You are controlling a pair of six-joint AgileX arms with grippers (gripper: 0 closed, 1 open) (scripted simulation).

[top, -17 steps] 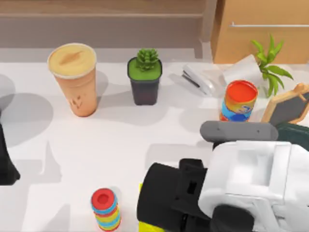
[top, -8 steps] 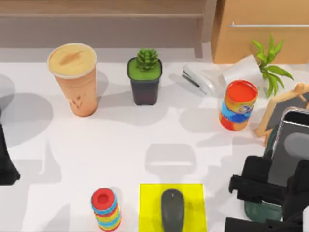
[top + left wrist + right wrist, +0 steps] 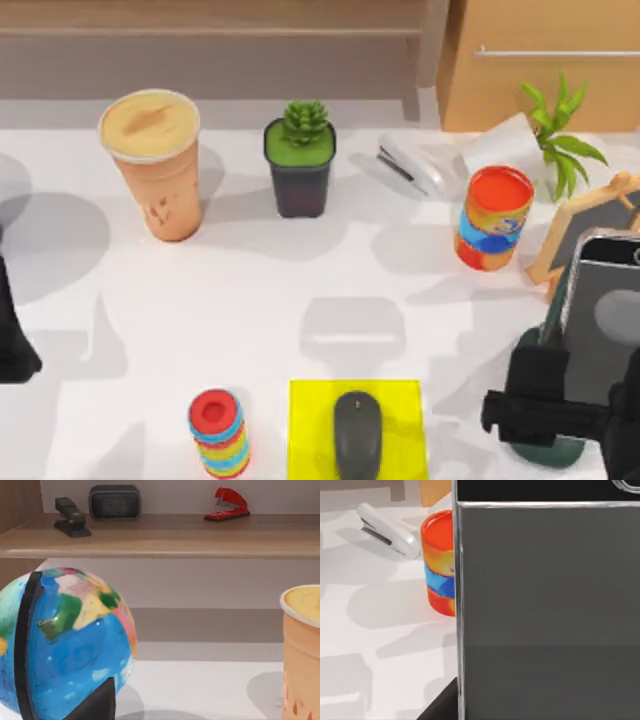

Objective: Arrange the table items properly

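Smartphone (image 3: 600,325) stands propped upright right of the red-topped can (image 3: 494,218), right gripper (image 3: 560,415) seemingly pinching it to steady placement; left gripper's state untellable.

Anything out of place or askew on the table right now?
The plant in the white pot lies toppled at the back right. The mouse lies square on the yellow pad, and the cup stands upright at the table's back left. The phone leans upright on a dark stand at the right edge, with the right pincer beside it.
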